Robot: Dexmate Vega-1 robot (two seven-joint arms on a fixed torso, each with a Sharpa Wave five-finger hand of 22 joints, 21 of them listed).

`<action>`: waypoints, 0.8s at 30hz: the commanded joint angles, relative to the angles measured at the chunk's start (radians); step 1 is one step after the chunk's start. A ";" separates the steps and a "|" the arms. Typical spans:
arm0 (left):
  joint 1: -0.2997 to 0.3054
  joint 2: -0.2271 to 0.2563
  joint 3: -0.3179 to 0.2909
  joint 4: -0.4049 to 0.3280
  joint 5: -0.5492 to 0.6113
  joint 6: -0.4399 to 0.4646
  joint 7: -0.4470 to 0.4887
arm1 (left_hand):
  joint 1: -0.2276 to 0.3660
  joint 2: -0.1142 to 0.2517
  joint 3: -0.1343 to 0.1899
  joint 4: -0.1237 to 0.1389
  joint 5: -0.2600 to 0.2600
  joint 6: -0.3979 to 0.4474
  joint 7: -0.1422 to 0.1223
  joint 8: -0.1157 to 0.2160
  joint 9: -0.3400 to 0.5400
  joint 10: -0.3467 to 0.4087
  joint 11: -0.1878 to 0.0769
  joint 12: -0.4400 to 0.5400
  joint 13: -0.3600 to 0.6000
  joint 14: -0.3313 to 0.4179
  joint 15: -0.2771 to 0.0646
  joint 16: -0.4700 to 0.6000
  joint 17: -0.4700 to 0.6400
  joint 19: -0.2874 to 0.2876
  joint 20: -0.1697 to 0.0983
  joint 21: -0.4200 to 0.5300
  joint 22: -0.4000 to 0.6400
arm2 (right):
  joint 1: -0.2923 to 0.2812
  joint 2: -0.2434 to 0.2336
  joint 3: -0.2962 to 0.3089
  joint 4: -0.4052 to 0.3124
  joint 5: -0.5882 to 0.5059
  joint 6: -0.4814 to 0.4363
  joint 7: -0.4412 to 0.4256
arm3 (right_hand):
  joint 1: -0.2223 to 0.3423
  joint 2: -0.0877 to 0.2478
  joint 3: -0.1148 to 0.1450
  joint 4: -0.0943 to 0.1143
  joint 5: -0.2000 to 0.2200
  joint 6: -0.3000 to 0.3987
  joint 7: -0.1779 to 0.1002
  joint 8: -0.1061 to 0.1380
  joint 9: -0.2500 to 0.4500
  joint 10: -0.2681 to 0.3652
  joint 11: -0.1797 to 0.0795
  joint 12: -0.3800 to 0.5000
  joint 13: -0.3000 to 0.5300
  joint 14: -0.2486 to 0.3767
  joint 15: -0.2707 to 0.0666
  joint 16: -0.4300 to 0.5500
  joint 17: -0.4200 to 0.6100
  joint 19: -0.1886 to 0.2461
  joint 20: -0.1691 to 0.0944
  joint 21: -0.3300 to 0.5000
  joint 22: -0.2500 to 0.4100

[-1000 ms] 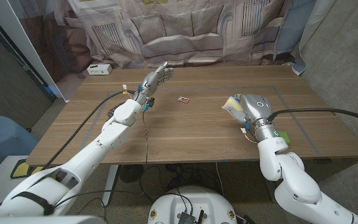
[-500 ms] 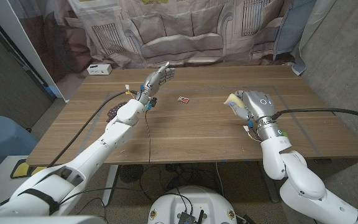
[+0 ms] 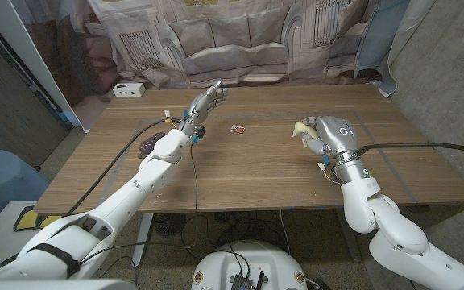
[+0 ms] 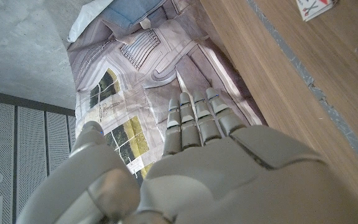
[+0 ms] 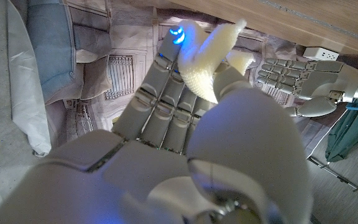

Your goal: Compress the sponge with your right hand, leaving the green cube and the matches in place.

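Since a second ago my right robot hand point(image 3: 326, 134) has gone a bit toward the far edge of the counter point(image 3: 248, 173) and lifted, and the sponge point(image 3: 302, 128) went with it. Back then more of the pale yellow sponge stuck out from under my fingers; now only a small tip shows. My right robot hand holds the sponge tight and squashes it. From my right wrist I see the sponge point(image 5: 207, 59) bent and pinched between my thumb and my fingers point(image 5: 160, 93), with a thin end poking out past them. The sponge is over the right part of the counter, about halfway between the near and far edges.

My left robot hand point(image 3: 202, 102) has stayed where it was, up above the counter close to the far edge. Its fingers point(image 4: 194, 121) are straight and side by side, and it holds nothing.

A small box of matches point(image 3: 237, 128) lies on the counter between my two robot hands, nearer the far edge. It has not moved.
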 commanded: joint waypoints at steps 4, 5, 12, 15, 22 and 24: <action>0.005 -0.002 0.006 -0.003 0.000 0.014 0.004 | 0.004 0.010 0.001 -0.005 0.000 0.005 -0.002 0.000 0.005 0.003 0.002 -0.003 0.004 0.009 -0.001 -0.003 0.006 0.007 0.000 -0.002 0.006 | -0.020 -0.001 0.027 0.008 0.061 0.053 -0.034 | 0.083 0.051 0.009 -0.001 0.001 0.023 0.004 0.005 0.005 0.015 0.008 0.004 0.002 0.089 -0.127 -0.002 0.011 -0.009 -0.001 0.014 0.008; 0.005 -0.002 0.006 -0.005 0.000 0.017 0.004 | 0.004 0.010 0.001 -0.005 0.000 0.005 -0.002 0.000 0.005 0.003 0.001 -0.003 0.004 0.009 -0.001 -0.003 0.006 0.008 -0.001 -0.002 0.006 | -0.021 -0.001 0.026 0.008 0.058 0.051 -0.036 | 0.087 0.050 0.010 0.000 0.001 0.022 0.001 0.003 0.005 0.016 0.008 0.004 0.003 0.084 -0.126 -0.007 0.011 -0.014 0.000 0.017 0.010; 0.007 -0.001 0.008 -0.008 -0.001 0.022 0.003 | 0.004 0.011 0.001 -0.005 0.000 0.005 -0.002 0.000 0.005 0.004 0.005 -0.002 0.004 0.008 -0.001 -0.004 0.006 0.007 0.001 -0.002 0.006 | -0.026 0.005 0.017 -0.002 0.031 0.015 -0.030 | 0.081 0.024 -0.009 0.014 0.003 -0.040 -0.007 -0.041 0.010 -0.042 -0.002 -0.027 0.010 0.029 -0.122 -0.059 0.021 -0.074 0.007 0.044 0.021; 0.009 0.000 0.008 -0.013 0.000 0.024 0.006 | 0.004 0.011 0.001 -0.006 0.000 0.004 -0.003 -0.001 0.005 0.003 0.003 -0.003 0.004 0.008 -0.001 -0.003 0.006 0.007 0.002 -0.002 0.006 | -0.030 0.008 0.015 -0.005 0.021 0.003 -0.035 | 0.049 0.008 -0.030 0.031 0.002 -0.059 -0.009 -0.056 0.014 -0.058 -0.009 -0.036 0.014 -0.011 -0.115 -0.087 0.024 -0.103 0.015 0.054 0.020; 0.016 0.005 0.008 -0.031 0.002 0.032 0.013 | 0.004 0.011 0.001 -0.006 0.000 0.003 -0.003 -0.001 0.005 0.003 0.002 -0.003 0.004 0.009 -0.001 -0.003 0.006 0.006 0.002 -0.003 0.006 | -0.040 0.003 0.020 -0.013 0.017 -0.012 -0.027 | 0.001 -0.006 -0.062 0.049 0.002 -0.097 -0.010 -0.079 0.015 -0.093 0.003 -0.053 0.017 -0.069 -0.101 -0.128 0.017 -0.150 0.030 0.062 0.010; 0.020 0.007 0.007 -0.038 0.004 0.034 0.017 | 0.004 0.011 0.001 -0.006 0.000 0.003 -0.003 -0.001 0.005 0.000 0.005 -0.004 0.004 0.009 -0.001 -0.003 0.006 0.006 0.003 -0.003 0.006 | -0.043 0.000 0.021 -0.015 0.014 -0.014 -0.028 | -0.015 -0.012 -0.073 0.054 0.001 -0.105 -0.003 -0.084 0.015 -0.103 0.004 -0.057 0.018 -0.081 -0.098 -0.135 0.017 -0.156 0.033 0.065 0.006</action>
